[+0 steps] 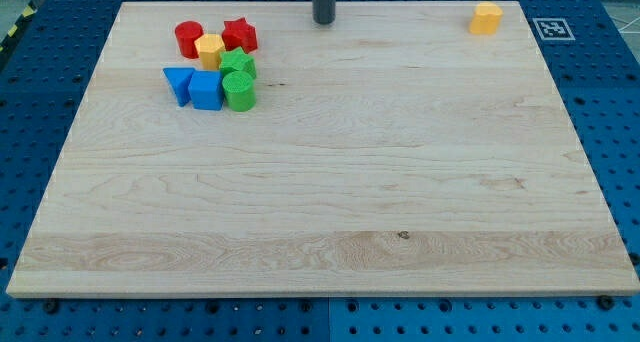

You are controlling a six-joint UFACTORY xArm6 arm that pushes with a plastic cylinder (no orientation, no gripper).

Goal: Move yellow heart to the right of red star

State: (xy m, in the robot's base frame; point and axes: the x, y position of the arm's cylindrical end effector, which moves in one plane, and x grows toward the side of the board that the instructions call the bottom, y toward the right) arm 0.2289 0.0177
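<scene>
The yellow heart (486,18) sits alone near the board's top right corner. The red star (240,34) is at the top left, at the upper right of a tight cluster of blocks. My tip (324,21) rests near the board's top edge, between the two. It is about a third of the way from the red star to the yellow heart and touches neither.
The cluster also holds a red cylinder (188,37), a yellow hexagon (210,51), a green star (238,64), a green cylinder (240,91), a blue triangle (179,83) and a blue cube (206,90). The wooden board (330,202) lies on a blue pegboard.
</scene>
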